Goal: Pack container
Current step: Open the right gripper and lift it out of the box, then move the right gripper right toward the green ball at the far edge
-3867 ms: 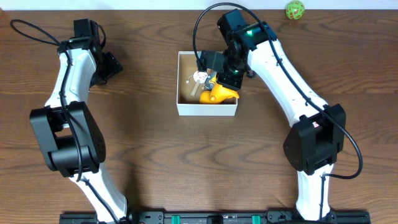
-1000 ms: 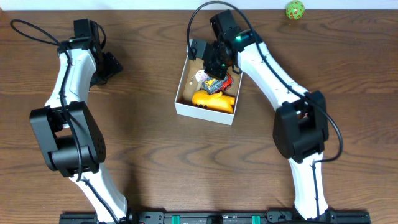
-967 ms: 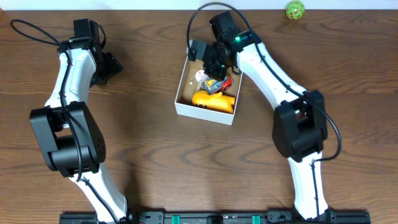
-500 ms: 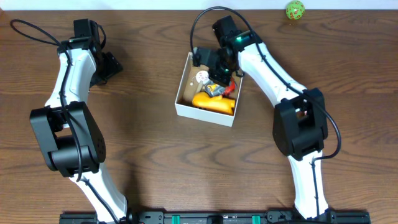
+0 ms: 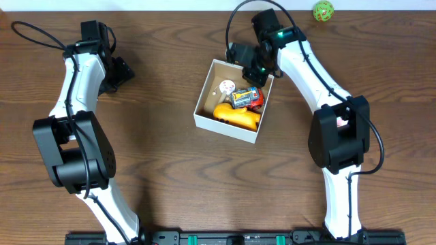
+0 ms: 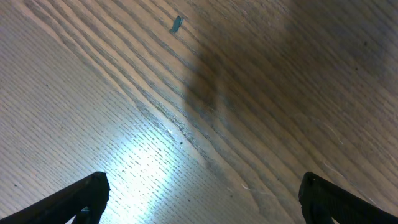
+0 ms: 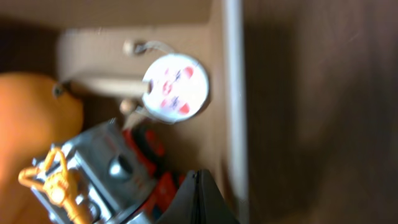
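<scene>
- We see the container (image 5: 225,130) mid-table, sitting skewed on the wooden table (image 5: 163,163), with its top open.
- Inside it are a yellow toy (image 5: 238,116), a grey-and-red toy (image 5: 246,99) and a white round disc (image 5: 227,86).
- The right gripper (image 5: 257,70) is at the container's far right corner, its fingers pressed together with nothing pinched. (In the wrist view the fingertips (image 7: 198,199) sit just inside the container's white wall, over the grey-and-red toy; we cannot tell if they touch.)
- The left gripper (image 5: 122,72) is far left, well apart from the container, with its fingers (image 6: 84,196) spread wide over bare wood.
- A green ball (image 5: 323,11) lies at the table's far edge, outside the container.
</scene>
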